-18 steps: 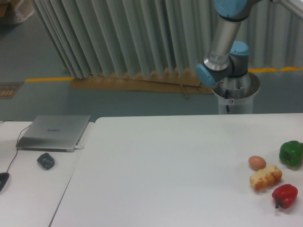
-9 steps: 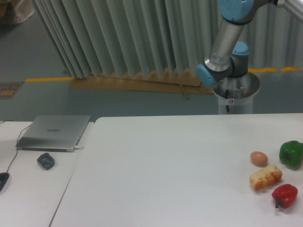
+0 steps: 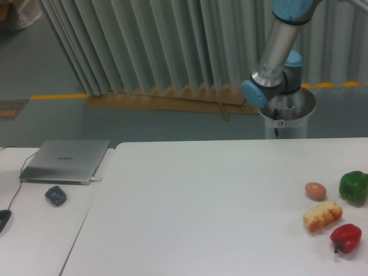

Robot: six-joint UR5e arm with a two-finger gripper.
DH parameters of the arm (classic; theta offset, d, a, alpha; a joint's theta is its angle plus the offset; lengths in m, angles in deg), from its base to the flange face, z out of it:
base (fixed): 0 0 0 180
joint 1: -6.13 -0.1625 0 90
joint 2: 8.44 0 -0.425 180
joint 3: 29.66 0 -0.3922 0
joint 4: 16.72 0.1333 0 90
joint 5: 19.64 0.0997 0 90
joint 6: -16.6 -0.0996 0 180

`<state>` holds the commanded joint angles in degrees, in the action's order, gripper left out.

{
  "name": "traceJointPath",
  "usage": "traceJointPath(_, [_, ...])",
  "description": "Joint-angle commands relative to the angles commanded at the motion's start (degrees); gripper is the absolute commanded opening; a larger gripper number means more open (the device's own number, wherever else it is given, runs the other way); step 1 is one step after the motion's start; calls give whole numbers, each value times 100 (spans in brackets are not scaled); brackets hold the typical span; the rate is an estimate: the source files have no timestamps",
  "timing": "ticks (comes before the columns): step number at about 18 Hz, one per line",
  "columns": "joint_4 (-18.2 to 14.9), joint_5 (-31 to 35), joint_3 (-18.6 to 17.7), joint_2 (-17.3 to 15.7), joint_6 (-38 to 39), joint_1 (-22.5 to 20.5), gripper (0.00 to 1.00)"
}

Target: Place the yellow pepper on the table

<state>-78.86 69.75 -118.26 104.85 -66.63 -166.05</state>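
Note:
The large white table (image 3: 201,201) fills the lower middle and right of the view. The yellow pepper is out of view. My gripper is out of view too; only the arm's grey link and blue joints (image 3: 276,57) show at the top right, behind the table's far edge. On the table's right side lie a green pepper (image 3: 353,187), a brown egg (image 3: 315,190), a lumpy pale yellow-orange bread-like piece (image 3: 322,215) and a red pepper (image 3: 345,237).
A smaller white desk (image 3: 34,230) at the left bears a silver laptop (image 3: 65,160), a dark grey object (image 3: 56,195) and a cable. The arm's round base (image 3: 286,112) stands behind the table. Pleated grey curtains hang at the back.
The arm's upper link has swung slightly to the right. The egg has shifted a little to the right, toward the green pepper.

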Motion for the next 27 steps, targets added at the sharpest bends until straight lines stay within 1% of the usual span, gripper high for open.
traceJointPath(6, [0, 0, -53, 70, 0, 9, 100])
traceJointPath(9, [9, 0, -184, 44, -18, 18, 100])
traceJointPath(11, [9, 18, -281, 9, 35, 105, 100])
traceJointPath(13, [18, 9, -360, 18, 0, 80, 100])
traceJointPath(17, [18, 9, -290, 70, -61, -17, 100])
traceJointPath(19, [18, 0, -272, 97, -315, -122, 100])
traceJointPath(21, [18, 9, -272, 114, -369, -123, 100])
traceJointPath(22, [18, 18, -272, 123, -361, -114, 98])
traceJointPath(24, [9, 26, -272, 141, -343, -96, 56])
traceJointPath(25, [9, 26, -272, 132, -308, -88, 43])
traceJointPath(27, [-17, 131, -255, 106, -360, -88, 39])
